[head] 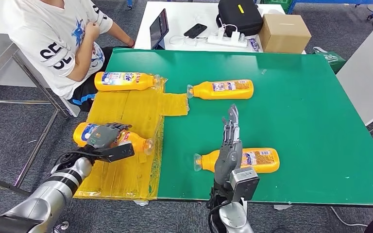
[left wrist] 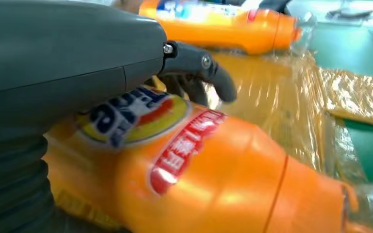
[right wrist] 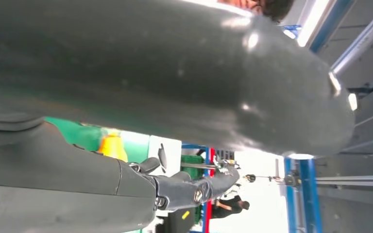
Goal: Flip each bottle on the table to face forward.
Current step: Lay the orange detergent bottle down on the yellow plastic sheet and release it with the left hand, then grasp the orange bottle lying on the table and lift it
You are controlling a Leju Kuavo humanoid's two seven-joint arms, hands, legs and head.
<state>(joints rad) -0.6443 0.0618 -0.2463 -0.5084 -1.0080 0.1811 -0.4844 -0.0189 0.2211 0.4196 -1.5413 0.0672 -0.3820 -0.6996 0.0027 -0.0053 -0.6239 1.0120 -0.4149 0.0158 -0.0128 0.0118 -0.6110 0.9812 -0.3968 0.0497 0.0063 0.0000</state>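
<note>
Item one, nearest you: the right robot hand point(head: 229, 145), grey and dark, held upright at the near edge of the green bench point(head: 311, 121), fingers straight and slightly apart, holding nothing; directly behind it lies the near-right bottle point(head: 252, 160), on its side, orange plastic with a printed label and clear cap pointing left, partly hidden by the hand, and you cannot tell whether they touch. Item two: the left robot hand point(head: 104, 136), fingers open over but not gripping the near-left bottle point(head: 126, 140), which lies on its side on the yellow sheet point(head: 131, 111), cap to the right; in the left wrist view you see the same bottle point(left wrist: 213, 179) close up, glossy orange with a red and blue label, the thumb point(left wrist: 209, 68) arched over its top. Item three: the far-left bottle point(head: 126, 81), on its side at the far edge of the crinkled, shiny yellow sheet, cap to the right. Item four: the far-centre bottle point(head: 221, 90), on its side on bare green surface, cap to the left. Item five, beyond the bench: a white table point(head: 184, 19) carrying a black case point(head: 239, 17), a cardboard box point(head: 284, 33), a tablet point(head: 159, 28) and a phone point(head: 195, 30). A seated person point(head: 63, 43) sits at far left.
</note>
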